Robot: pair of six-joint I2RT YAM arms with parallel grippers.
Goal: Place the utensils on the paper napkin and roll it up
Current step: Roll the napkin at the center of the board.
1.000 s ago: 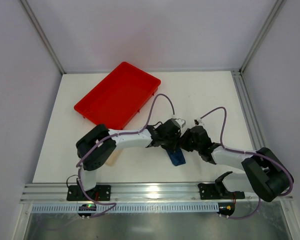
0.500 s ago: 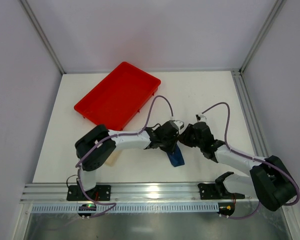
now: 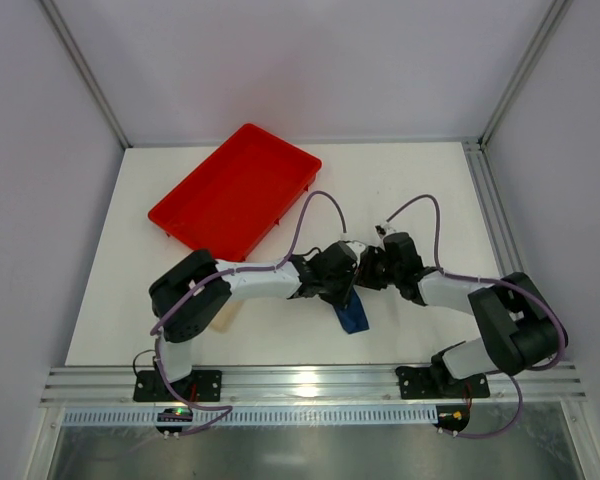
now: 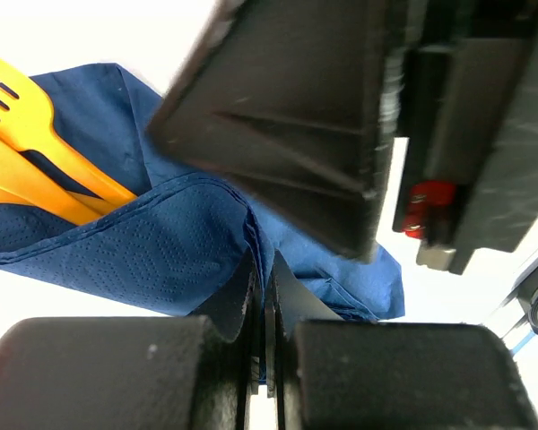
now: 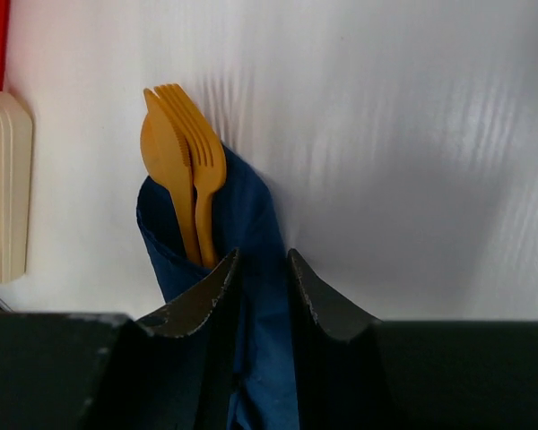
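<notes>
- Pinching a fold of the paper napkin [image 4: 161, 260] in my left gripper [image 4: 267, 309], jaws pressed almost together on it.
- My right gripper [image 5: 264, 269] straddles the napkin, jaws narrowly parted; I cannot tell whether they grip.
- The utensils [image 5: 184, 152] poke from the napkin's wrapped end, lying on the table [image 5: 386, 134].

A robotics lab cell — pale walls [image 3: 280, 70] framed by aluminium struts [image 3: 521, 70]; a white table [image 3: 420, 190]. Arm bases [image 3: 177, 385] bolted to a metal rail [image 3: 310, 378].
</notes>
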